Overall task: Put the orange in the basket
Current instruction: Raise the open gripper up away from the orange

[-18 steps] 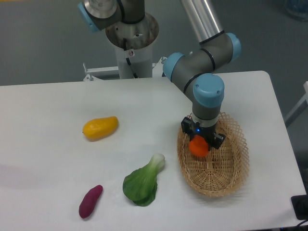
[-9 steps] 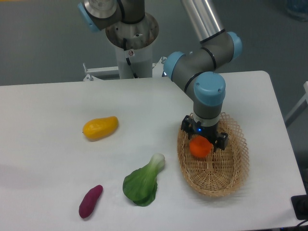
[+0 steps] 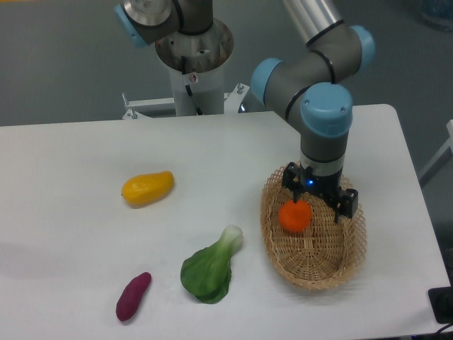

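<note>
The orange point(image 3: 294, 216) is small, round and deep orange-red, and it lies inside the basket point(image 3: 315, 282), in its upper left part. The basket is an oval tan wicker one with a lattice rim, at the right of the table. My gripper point(image 3: 320, 201) hangs over the upper part of the basket, just right of the orange. Its two black fingers point(image 3: 348, 204) stand apart with nothing between them. The orange sits by the left finger, free of the grip.
A yellow-orange mango-shaped fruit point(image 3: 147, 188) lies at the left. A green leafy vegetable point(image 3: 209, 269) lies just left of the basket. A purple sweet potato point(image 3: 132, 296) lies near the front left. The robot base point(image 3: 192, 57) stands behind the table.
The gripper has opened and shifted right and slightly up, away from the orange. The orange has stayed in the basket, no longer held.
</note>
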